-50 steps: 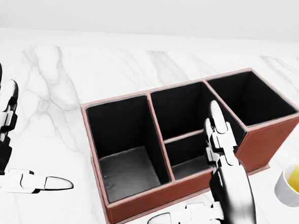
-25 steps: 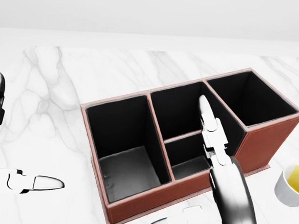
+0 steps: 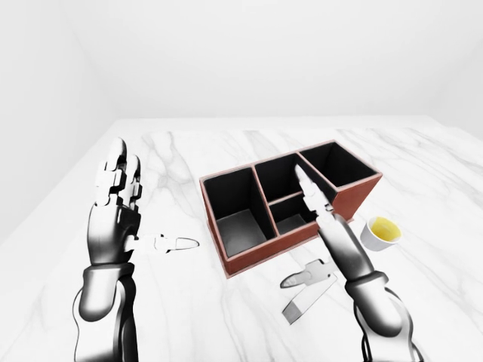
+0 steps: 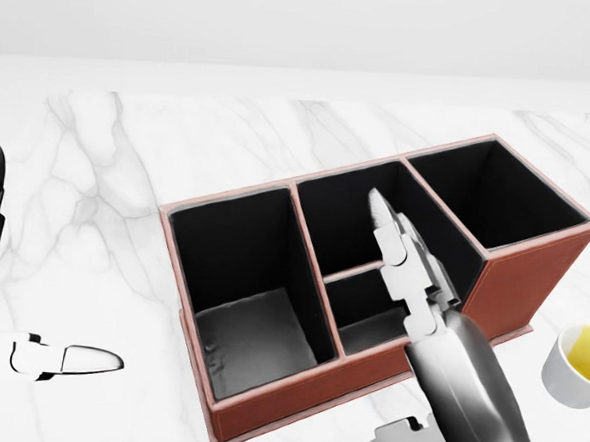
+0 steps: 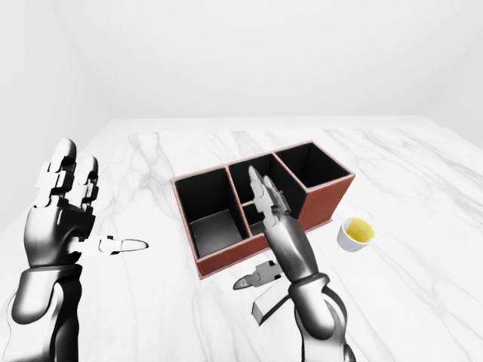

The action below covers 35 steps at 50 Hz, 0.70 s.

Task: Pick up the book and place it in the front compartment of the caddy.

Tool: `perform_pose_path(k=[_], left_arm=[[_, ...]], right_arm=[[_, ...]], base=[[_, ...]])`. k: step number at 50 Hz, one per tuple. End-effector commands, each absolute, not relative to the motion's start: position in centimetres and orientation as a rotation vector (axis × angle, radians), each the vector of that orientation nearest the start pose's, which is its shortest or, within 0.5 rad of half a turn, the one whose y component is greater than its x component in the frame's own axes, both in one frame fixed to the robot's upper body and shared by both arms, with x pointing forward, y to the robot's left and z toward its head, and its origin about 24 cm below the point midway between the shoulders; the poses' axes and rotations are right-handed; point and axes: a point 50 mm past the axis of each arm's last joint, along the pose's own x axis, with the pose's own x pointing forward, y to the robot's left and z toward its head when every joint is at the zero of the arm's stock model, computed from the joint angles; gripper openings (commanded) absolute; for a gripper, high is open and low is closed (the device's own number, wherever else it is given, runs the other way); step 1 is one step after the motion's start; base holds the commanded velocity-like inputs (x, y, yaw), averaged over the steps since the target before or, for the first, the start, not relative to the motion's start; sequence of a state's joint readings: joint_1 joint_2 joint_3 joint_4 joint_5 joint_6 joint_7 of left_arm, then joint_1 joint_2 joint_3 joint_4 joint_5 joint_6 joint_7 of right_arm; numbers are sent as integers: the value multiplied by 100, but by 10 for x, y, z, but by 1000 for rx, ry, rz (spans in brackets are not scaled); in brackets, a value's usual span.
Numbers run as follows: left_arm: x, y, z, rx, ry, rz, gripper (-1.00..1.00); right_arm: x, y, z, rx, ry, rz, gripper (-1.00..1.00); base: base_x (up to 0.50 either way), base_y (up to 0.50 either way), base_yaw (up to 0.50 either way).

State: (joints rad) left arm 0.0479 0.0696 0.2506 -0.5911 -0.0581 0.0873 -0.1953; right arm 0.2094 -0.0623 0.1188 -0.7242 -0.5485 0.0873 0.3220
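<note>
A white marble table (image 3: 189, 317) fills the scene under plain white walls.

In the left-eye view, the caddy (image 3: 249, 258), reddish-brown outside and black inside, sits slanted at mid-table with all its compartments empty. A small cup (image 3: 381, 232) of yellow liquid stands just right of it. The left hand (image 3: 117, 207) is raised at the left, fingers straight up and thumb pointing right, fully spread and holding nothing. The right hand (image 3: 324, 226) reaches in from the lower right, fingers straight and extended over the caddy's near middle compartment, thumb stuck out to the left; it also holds nothing. A flat white slab (image 3: 302, 303), possibly the book, lies on the table near the caddy's near wall, beneath the right thumb and apart from the fingers.

In the head view, the right fingers (image 4: 398, 249) overlap the small middle compartment, and the thumb shows at the bottom edge. Only the left thumb and a sliver of the hand show at the left edge.

In the right-eye view, the slab lies just under the right forearm, with the hand extended above it.
</note>
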Motion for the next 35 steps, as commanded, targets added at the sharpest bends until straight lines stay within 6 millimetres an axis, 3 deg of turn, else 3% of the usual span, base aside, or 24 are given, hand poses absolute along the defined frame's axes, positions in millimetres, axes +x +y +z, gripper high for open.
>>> perform_pose_path(k=[1, 13, 35], left_arm=[[213, 200, 160, 128, -457, 25, 100], [212, 198, 160, 129, -457, 21, 100], [215, 197, 156, 127, -438, 19, 100]], right_arm=[[186, -136, 147, -749, -308, 213, 100], [179, -153, 149, -827, -245, 168, 100], [168, -177, 128, -940, -151, 113, 100]], base=[[0, 0, 0], [0, 0, 0], [0, 0, 0]])
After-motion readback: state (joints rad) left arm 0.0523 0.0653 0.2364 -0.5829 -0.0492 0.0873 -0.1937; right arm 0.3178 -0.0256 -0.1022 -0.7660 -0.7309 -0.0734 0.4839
